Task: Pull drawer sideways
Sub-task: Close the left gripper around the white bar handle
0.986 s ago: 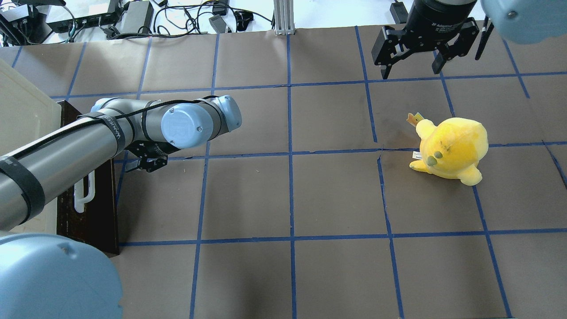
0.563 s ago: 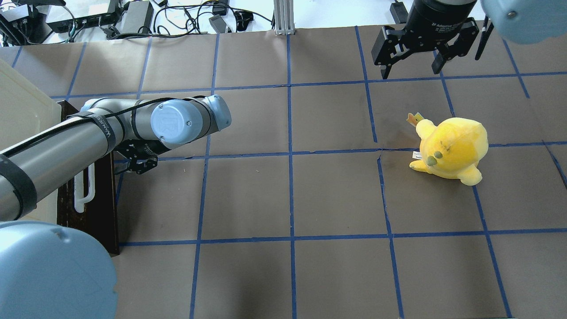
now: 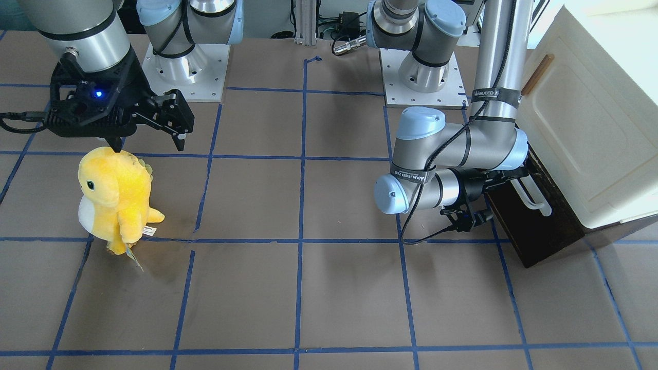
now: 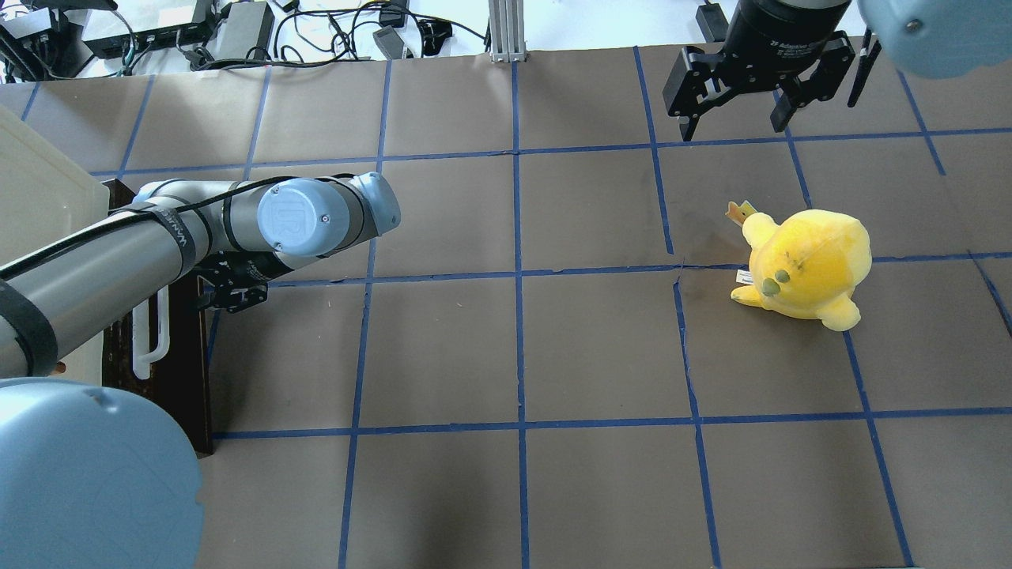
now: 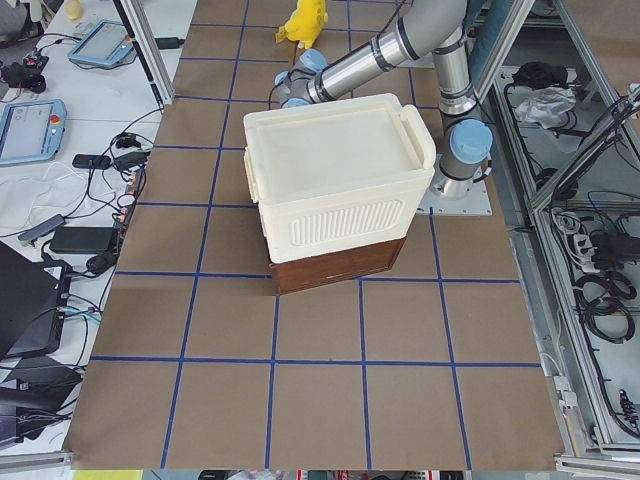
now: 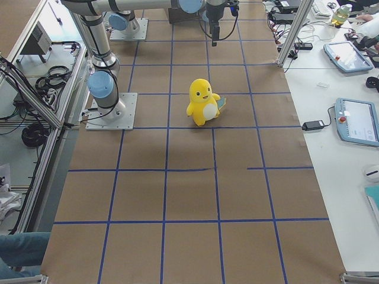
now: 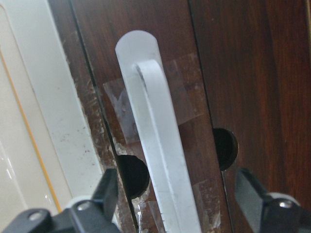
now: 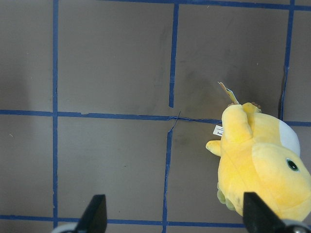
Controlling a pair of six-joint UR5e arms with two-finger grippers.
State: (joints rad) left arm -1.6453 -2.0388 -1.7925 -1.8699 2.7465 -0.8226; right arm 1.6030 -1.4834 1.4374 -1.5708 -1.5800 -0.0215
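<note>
The dark brown drawer [image 4: 162, 387] sits at the table's left under a cream-white cabinet [image 4: 39, 205], with its white bar handle [image 4: 150, 344] facing the table. My left gripper [image 4: 213, 291] is open at the handle's far end. In the left wrist view the handle [image 7: 155, 145] runs between my two fingertips [image 7: 104, 191], which stand apart on either side of it against the drawer front [image 7: 243, 73]. The front-facing view shows the left gripper [image 3: 509, 177] right at the handle [image 3: 534, 201]. My right gripper [image 4: 735, 118] is open and empty, high at the far right.
A yellow plush toy [image 4: 802, 265] stands on the brown table at the right, below my right gripper [image 8: 175, 213]; it also shows in the right wrist view [image 8: 257, 165]. Blue tape lines grid the table. Cables and power boxes [image 4: 237, 32] lie beyond the far edge.
My left arm has moved left toward the drawer, bringing the open gripper up to the handle. The right arm and the plush have not moved.
</note>
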